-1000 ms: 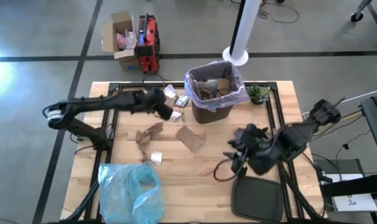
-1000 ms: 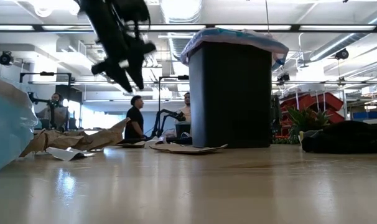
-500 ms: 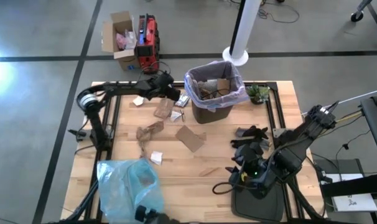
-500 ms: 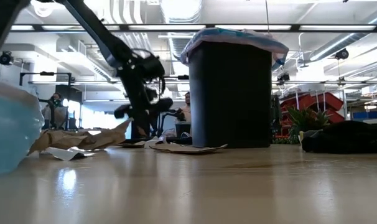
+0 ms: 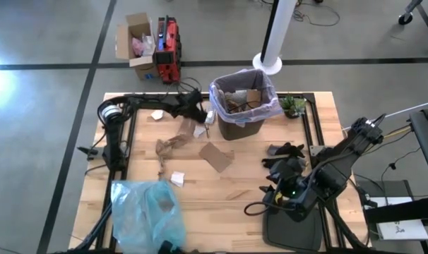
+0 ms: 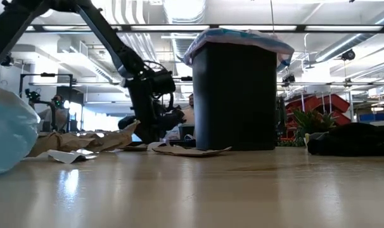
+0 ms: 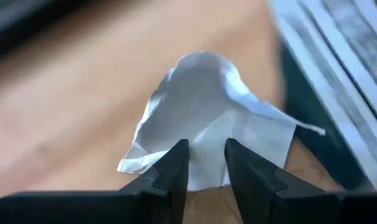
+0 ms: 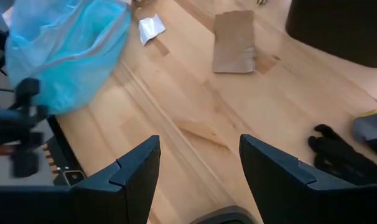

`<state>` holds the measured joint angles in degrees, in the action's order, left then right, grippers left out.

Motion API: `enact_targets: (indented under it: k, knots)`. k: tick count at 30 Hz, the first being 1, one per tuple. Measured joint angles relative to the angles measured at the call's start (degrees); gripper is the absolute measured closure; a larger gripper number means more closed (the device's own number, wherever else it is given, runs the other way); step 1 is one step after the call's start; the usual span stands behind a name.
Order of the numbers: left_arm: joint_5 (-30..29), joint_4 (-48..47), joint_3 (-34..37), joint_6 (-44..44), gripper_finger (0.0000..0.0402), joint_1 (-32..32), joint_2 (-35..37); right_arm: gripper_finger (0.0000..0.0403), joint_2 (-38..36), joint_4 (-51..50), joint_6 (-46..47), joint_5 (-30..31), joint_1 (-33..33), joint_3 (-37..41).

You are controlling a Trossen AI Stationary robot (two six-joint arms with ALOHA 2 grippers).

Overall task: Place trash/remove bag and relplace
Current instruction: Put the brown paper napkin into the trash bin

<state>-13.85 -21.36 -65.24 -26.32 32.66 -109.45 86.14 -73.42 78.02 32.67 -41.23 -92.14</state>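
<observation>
A black bin point(image 5: 241, 121) lined with the pale lavender bag point(image 5: 218, 97) stands at the table's far middle, with trash inside. Just left of it my left gripper point(image 5: 202, 117) is down at the table, open by a narrow gap point(image 7: 207, 163) over a crumpled white paper scrap point(image 7: 204, 109). More trash lies on the wood: a flat cardboard piece point(image 5: 215, 156), crumpled brown paper point(image 5: 171, 145) and a white bit point(image 5: 177, 178). My right gripper point(image 8: 200, 180) hangs half open above the near right of the table point(image 5: 273, 194), with nothing between its fingers. My left gripper comes slanting down from above, and its two fingertips point(image 7: 176, 155) stand over the near edge of the white paper scrap point(image 7: 207, 140), which lies on the table. Whether they touch the scrap I cannot tell.
A light-blue plastic bag point(image 5: 147, 212) lies at the near left corner. A black lid point(image 5: 292, 227) lies at the near right, black glove-like things point(image 5: 284, 150) beside the right arm, and a small plant point(image 5: 292, 106) right of the bin.
My left gripper has gone toward the table's far edge and the bin and has sunk from well above the table down to the white scrap beside the bin. My right gripper has drawn back a little toward the near edge.
</observation>
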Motion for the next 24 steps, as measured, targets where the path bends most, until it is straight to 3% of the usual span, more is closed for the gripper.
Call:
enact_targets:
  k: [5, 16, 20, 24]
  knots:
    - [1.69, -7.12, 0.27, 4.27, 0.0304, -5.72, 3.64, 0.0197, -1.17, -2.92, -0.29, 0.51, 0.0, 0.01]
    - [7.58, -15.96, 0.25, 4.87, 0.0286, -18.64, 7.77, 0.0197, -3.29, -4.26, -2.21, 2.05, 0.0, 0.02]
    - [8.03, -18.42, 0.25, 4.74, 0.0279, -19.02, 12.28, 0.0197, -3.59, -4.24, -3.09, 2.02, -0.02, 0.02]
    - [2.29, -23.42, 0.35, 3.29, 0.0271, -15.28, 18.03, 0.0197, -3.66, -4.22, -3.62, 2.01, -0.02, 0.02]
